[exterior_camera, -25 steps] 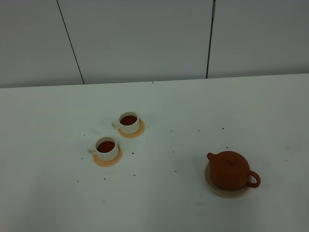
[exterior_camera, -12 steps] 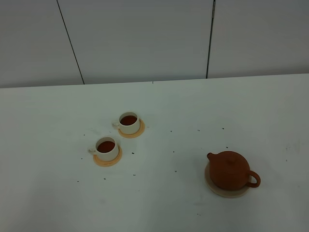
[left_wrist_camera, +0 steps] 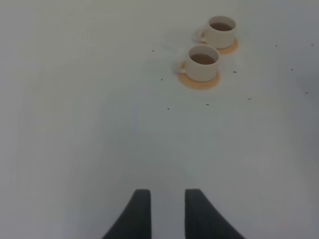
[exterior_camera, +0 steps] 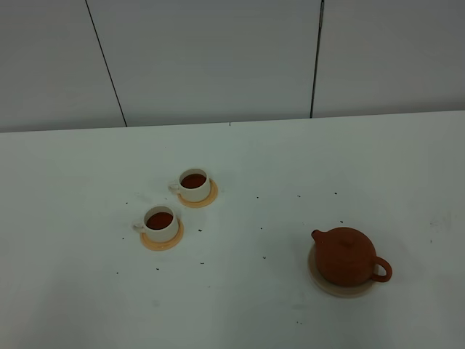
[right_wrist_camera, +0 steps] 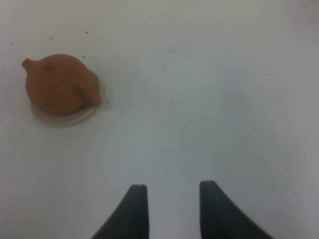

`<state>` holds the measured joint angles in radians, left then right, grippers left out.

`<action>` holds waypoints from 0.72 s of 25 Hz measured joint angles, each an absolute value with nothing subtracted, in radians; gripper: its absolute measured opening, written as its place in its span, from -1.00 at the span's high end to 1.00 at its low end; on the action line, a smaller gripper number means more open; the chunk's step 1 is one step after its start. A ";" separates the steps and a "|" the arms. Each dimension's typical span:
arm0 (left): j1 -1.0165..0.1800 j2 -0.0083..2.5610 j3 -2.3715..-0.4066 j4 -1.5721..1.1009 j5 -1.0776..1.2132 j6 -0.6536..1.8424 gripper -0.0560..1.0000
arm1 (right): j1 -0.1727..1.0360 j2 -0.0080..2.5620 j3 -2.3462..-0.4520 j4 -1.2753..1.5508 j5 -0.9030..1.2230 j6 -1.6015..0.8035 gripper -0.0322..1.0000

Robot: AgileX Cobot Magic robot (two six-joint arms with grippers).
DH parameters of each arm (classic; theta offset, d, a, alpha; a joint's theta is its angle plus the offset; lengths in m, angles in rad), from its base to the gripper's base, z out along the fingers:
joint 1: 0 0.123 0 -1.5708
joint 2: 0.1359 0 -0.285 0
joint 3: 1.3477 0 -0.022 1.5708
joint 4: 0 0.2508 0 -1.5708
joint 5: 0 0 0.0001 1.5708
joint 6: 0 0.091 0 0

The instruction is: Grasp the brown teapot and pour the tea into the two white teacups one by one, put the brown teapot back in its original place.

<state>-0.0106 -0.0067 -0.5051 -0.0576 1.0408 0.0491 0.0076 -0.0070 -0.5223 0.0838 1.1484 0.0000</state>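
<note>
Two teacups (exterior_camera: pixel 178 203), three coasters (exterior_camera: pixel 161 241), one teapot (exterior_camera: pixel 349 256)

**Occlusions / cut-offs**

Both arms outside the exterior high view. Left gripper (left_wrist_camera: pixel 166 214) and right gripper (right_wrist_camera: pixel 172 211): only the finger ends show, the rest cut by the frame edge. Right wrist view soft; brown teapot (right_wrist_camera: pixel 59 84) lid detail unreadable, and pot hides most of the tan coaster (right_wrist_camera: pixel 65 120). Table specks (exterior_camera: pixel 262 228) too small to identify.

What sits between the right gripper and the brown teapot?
Nothing visible. In the right wrist view only bare table lies between the right gripper and the brown teapot, which rests on its tan coaster.
</note>
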 joint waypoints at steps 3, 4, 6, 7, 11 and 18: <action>-0.011 -0.007 -0.505 -0.058 1.041 0.049 0.44 | 0.008 -0.007 -0.522 0.084 1.148 0.000 0.46; -0.011 -0.007 -0.505 -0.058 1.041 0.049 0.44 | 0.008 -0.007 -0.522 0.084 1.148 0.000 0.46; -0.011 -0.007 -0.505 -0.058 1.041 0.049 0.44 | 0.008 -0.007 -0.522 0.084 1.148 0.000 0.46; -0.011 -0.007 -0.505 -0.058 1.041 0.049 0.44 | 0.008 -0.007 -0.522 0.084 1.148 0.000 0.46; -0.011 -0.007 -0.505 -0.058 1.041 0.049 0.44 | 0.008 -0.007 -0.522 0.084 1.148 0.000 0.46; -0.011 -0.007 -0.505 -0.058 1.041 0.049 0.44 | 0.008 -0.007 -0.522 0.084 1.148 0.000 0.46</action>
